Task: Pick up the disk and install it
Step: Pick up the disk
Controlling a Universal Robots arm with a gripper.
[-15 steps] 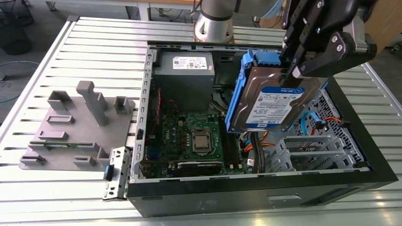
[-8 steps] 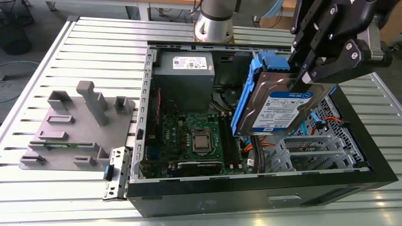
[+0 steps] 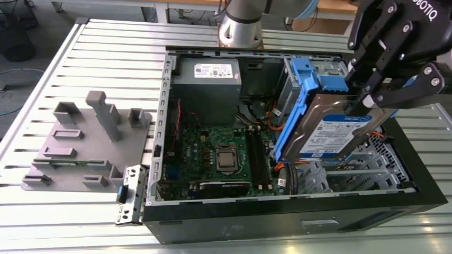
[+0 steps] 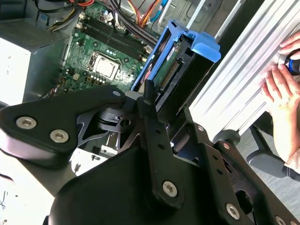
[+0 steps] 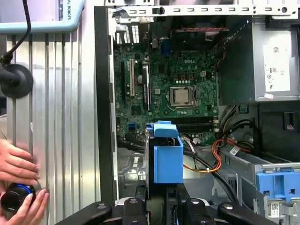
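The tool (image 3: 365, 101) is clamped on the upper end of the disk (image 3: 337, 135). The disk hangs tilted, label up, above the open computer case (image 3: 282, 225) on the table (image 3: 106, 47). In the exterior view the disk is at 3 o'clock from the motherboard (image 3: 219, 151), and a grey fixture (image 3: 84, 143) lies at 9 o'clock from the case. In the first wrist view a person's hand (image 5: 16, 171) rests on a blue-ringed knob (image 5: 15, 198).
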